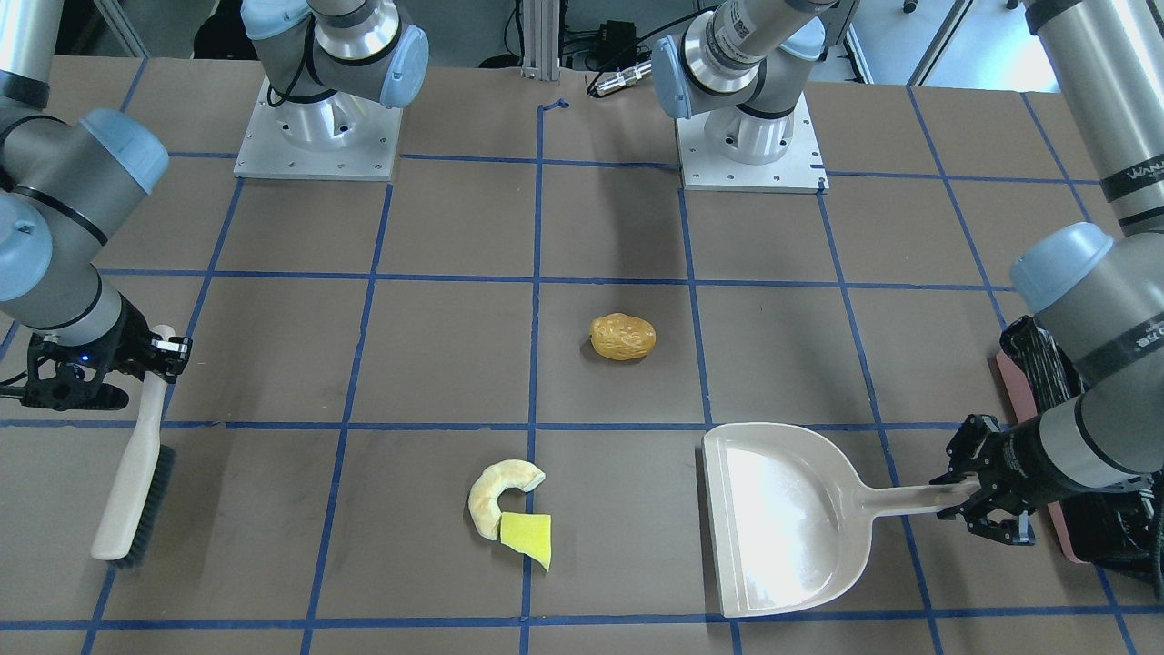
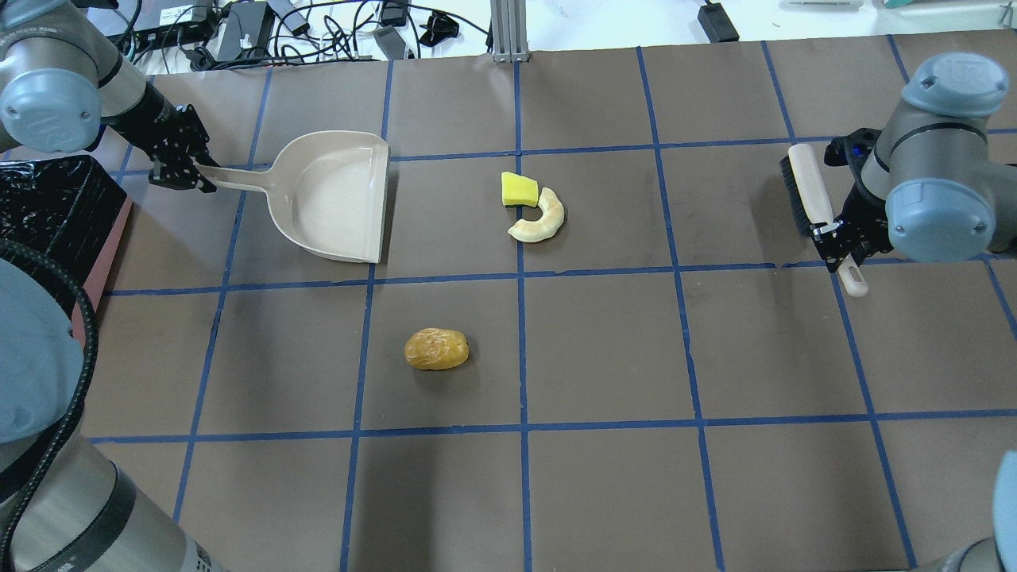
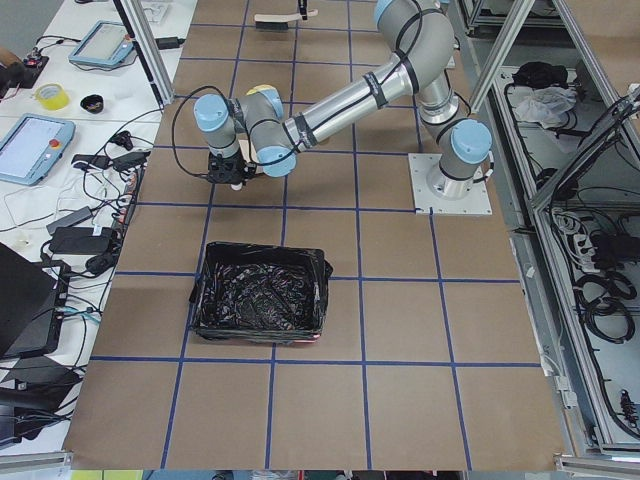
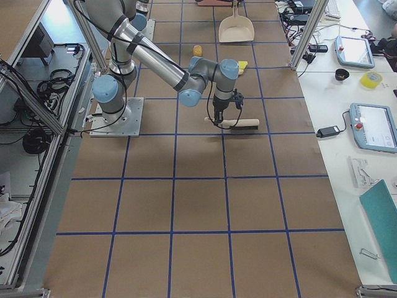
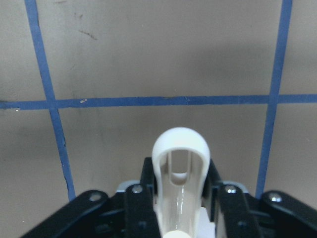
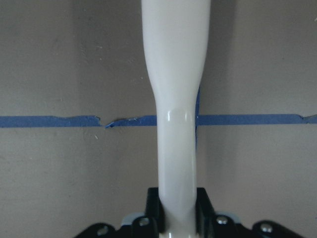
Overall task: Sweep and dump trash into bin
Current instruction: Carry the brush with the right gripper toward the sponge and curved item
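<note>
Left gripper point(image 2: 193, 169) jaws were clamped on the dustpan point(image 2: 334, 199) handle; right gripper point(image 2: 836, 238) jaws gripped the brush point(image 2: 810, 187) handle.

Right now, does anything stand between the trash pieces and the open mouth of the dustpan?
Nothing visible does. Only bare table lies between the dustpan mouth and the yellow wedge, crescent slice and potato-like lump.

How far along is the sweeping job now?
Done: left gripper grips the dustpan, right gripper grips the brush. In hand: nothing swept; the potato-like lump, crescent slice and yellow wedge lie on the table, dustpan empty. Left: sweeping, then dumping into the bin.
</note>
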Available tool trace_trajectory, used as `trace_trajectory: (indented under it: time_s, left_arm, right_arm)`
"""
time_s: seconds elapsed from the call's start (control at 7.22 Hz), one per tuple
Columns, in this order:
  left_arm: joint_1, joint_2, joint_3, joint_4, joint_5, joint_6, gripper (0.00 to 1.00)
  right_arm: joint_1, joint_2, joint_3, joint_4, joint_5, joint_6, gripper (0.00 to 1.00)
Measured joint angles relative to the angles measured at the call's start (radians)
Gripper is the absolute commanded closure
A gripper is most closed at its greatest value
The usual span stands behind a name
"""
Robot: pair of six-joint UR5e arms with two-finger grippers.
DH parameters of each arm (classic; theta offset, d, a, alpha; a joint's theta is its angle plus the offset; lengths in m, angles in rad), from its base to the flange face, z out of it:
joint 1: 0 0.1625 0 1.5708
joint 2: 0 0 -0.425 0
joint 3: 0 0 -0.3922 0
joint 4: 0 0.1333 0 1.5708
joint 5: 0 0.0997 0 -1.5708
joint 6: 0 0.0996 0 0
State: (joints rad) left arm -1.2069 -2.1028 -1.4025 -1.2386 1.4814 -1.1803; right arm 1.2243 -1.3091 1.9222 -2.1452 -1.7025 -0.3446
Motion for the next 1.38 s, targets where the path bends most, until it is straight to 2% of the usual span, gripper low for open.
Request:
trace_trajectory:
  time_s: [0.28, 0.55, 0.83, 1.38]
  left_arm:
    - [-0.005, 0.012, 0.004, 0.008, 0.020, -0.007, 1.00]
    - [-0.024, 0.028, 0.007, 0.034, 0.025, -0.022, 1.00]
    - [-0.064, 0.030, 0.007, 0.050, 0.042, -0.053, 1.00]
    - [-0.155, 0.039, 0.007, 0.014, 0.157, -0.120, 1.00]
  right_arm:
    - [0.053, -0.003, -0.057, 0.017, 0.039, 0.061, 1.00]
    - [0.137, -0.001, -0.126, 0.072, 0.052, 0.101, 1.00]
    - [0.251, 0.019, -0.158, 0.105, 0.059, 0.216, 1.00]
    - [0.429, 0.106, -0.230, 0.118, 0.084, 0.411, 1.00]
